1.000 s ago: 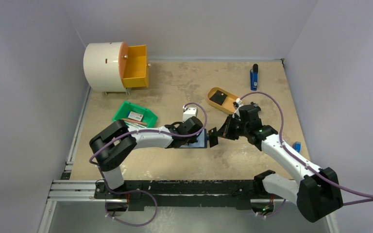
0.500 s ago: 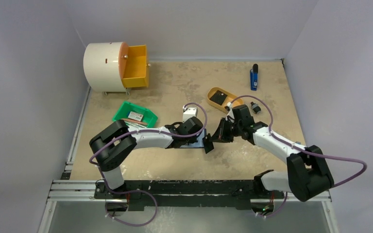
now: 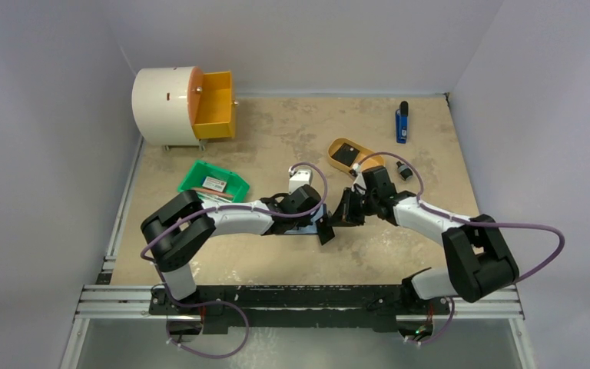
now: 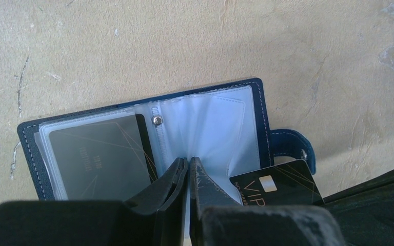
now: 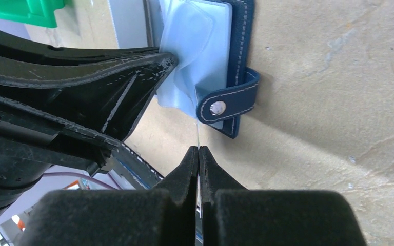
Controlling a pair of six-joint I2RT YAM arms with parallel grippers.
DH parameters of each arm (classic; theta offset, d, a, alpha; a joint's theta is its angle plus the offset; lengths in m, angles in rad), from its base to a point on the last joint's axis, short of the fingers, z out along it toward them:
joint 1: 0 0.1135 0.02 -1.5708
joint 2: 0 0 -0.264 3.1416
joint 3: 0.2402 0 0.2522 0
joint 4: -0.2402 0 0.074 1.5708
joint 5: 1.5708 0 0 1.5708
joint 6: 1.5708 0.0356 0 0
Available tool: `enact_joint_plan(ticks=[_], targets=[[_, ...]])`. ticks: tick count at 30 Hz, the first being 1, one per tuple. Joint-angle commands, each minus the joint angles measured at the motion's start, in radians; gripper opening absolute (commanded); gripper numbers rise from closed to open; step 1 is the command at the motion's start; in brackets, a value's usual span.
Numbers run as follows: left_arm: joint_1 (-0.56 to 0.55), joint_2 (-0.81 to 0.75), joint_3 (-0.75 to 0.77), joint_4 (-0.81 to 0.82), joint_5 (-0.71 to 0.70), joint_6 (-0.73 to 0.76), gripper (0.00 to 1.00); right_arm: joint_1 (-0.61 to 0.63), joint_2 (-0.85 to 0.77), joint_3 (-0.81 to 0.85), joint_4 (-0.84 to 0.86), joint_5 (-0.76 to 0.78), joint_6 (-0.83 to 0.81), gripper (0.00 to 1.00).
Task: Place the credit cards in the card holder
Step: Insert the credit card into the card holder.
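Note:
The navy card holder lies open on the table, its clear sleeves fanned up. One grey-looking credit card sits in the left sleeve. My left gripper is shut, pinching a clear sleeve near the spine. A black credit card marked VIP hangs at the holder's right edge, just below the snap tab. My right gripper is shut on that card, which shows edge-on. From above, the left gripper and right gripper stand close together and hide most of the holder.
A mustard-yellow oval tray behind the right arm holds a dark card. A green bin lies to the left. A white drum with an orange drawer stands at the back left, a blue object at the back right.
My right arm has swung left with the black card, bringing it up to the holder's right edge. The left gripper has stayed on the sleeve.

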Motion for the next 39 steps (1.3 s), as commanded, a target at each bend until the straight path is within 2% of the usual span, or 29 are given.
enact_joint_plan(ticks=[1,8,12,25,39], targets=[[-0.003,-0.066,0.001,-0.005,-0.015,-0.015,0.07,0.021,-0.006,0.045,0.042,-0.045,-0.020,0.00],[-0.003,-0.129,0.002,-0.037,-0.025,-0.024,0.20,0.042,0.000,0.061,0.054,-0.051,-0.021,0.00],[-0.003,-0.159,0.001,-0.062,-0.044,-0.031,0.24,0.047,0.003,0.060,0.076,-0.054,-0.010,0.00],[-0.003,-0.290,-0.050,-0.124,-0.142,-0.051,0.25,0.096,0.052,0.112,0.108,-0.049,0.013,0.00],[-0.001,-0.335,-0.097,-0.053,-0.119,-0.033,0.25,0.130,0.177,0.179,0.131,-0.025,0.030,0.00]])
